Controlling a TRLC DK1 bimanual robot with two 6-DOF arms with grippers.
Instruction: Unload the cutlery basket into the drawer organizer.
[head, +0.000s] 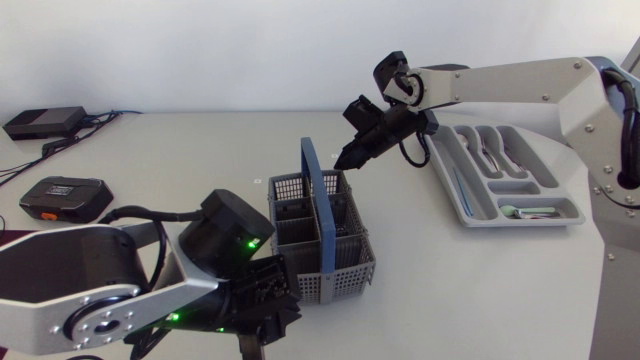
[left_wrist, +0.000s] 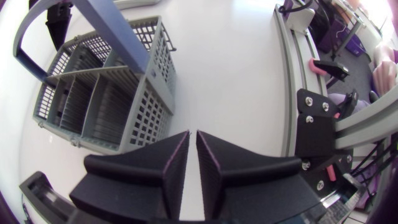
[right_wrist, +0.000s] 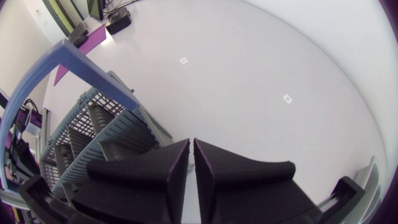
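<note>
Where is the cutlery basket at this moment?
In the head view, the cutlery basket stands near the table's middle, close beside the left gripper; the drawer organizer lies farther right.

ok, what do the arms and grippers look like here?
The left arm and right arm have silver-grey links, black joints and black cables; green lights glow on the left one. The left gripper and right gripper each have two broad matte black wedge fingers.

Grey cutlery basket (head: 345, 270) mid-table, right pincer (head: 347, 160) near its far rim, drawer organizer (head: 455, 195) further right
</note>
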